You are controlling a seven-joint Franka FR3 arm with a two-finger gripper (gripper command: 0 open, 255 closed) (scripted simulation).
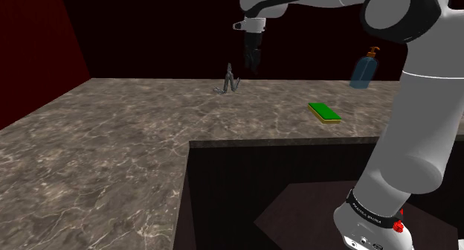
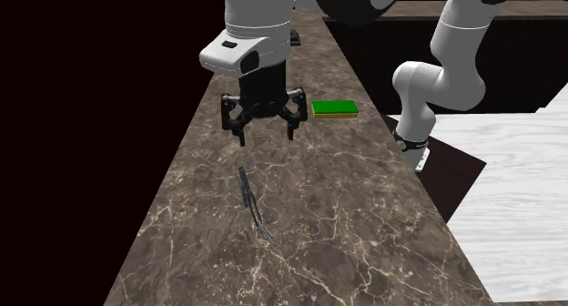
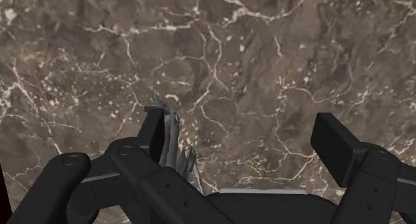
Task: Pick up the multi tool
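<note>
Marble-look counter [image 1: 111, 159] in the shoulder view, green sponge [image 1: 325, 112] lying at 4 o'clock from the multi tool [image 1: 231, 80], well apart. The multi tool stands propped up on the counter with the gripper [image 1: 253, 67] hanging wide open and empty at its 1 o'clock. Blue bottle [image 1: 363, 70] stands farthest back.

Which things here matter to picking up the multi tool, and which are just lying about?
Job in hand:
multi tool
end effector, open

Lying about:
green pad
blue pump bottle
</note>
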